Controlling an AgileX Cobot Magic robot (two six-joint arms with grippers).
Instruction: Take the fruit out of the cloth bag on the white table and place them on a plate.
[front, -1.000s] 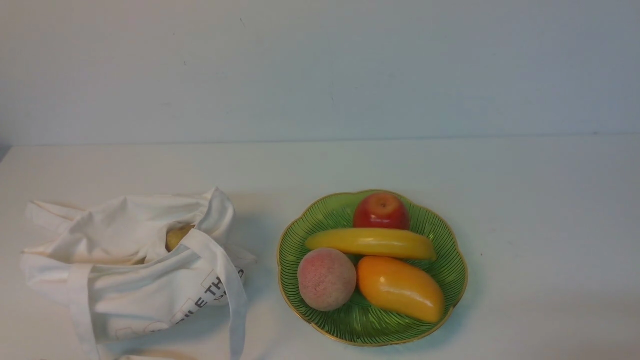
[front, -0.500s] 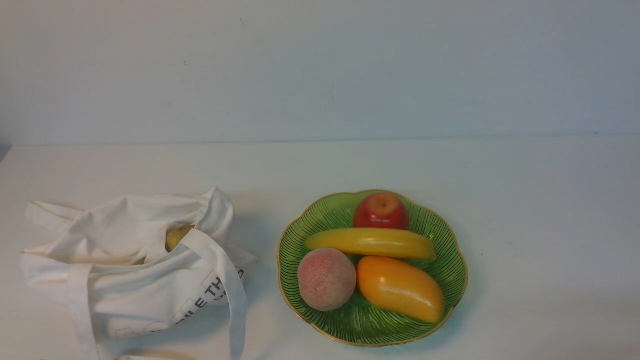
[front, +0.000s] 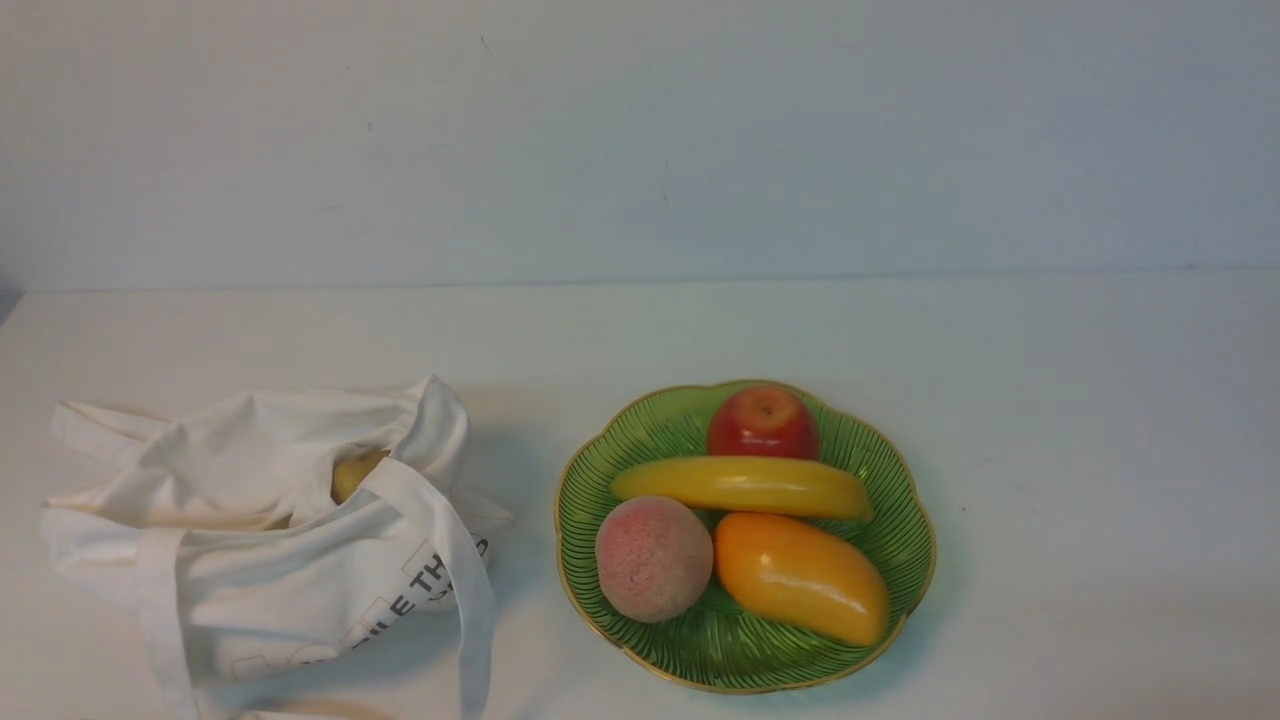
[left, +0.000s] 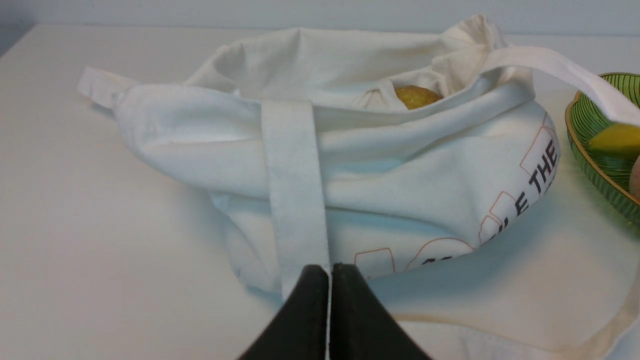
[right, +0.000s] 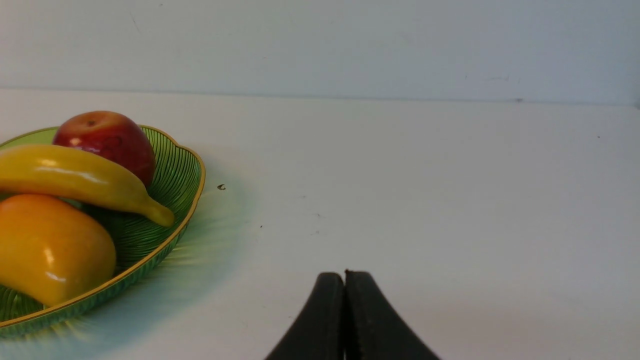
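Canvas folds of the cloth bag (front: 265, 545) on the white table (front: 1080, 420) hide all but a patch of one dull-yellow fruit (front: 355, 474), while the banana (front: 742, 486) already lies on the plate (front: 905, 545). Your left gripper (left: 330, 272) and right gripper (right: 344, 280) are both clenched on nothing, so I judge the last pick has yet to begin: you need to part the jaws and reach into the bag's mouth.

Cloth bag (front: 270, 540) near table (front: 1080, 420) front-left corner, roundish fruit (front: 355, 472) inside; plate (front: 905, 545) right of bag, holding banana (front: 745, 487).
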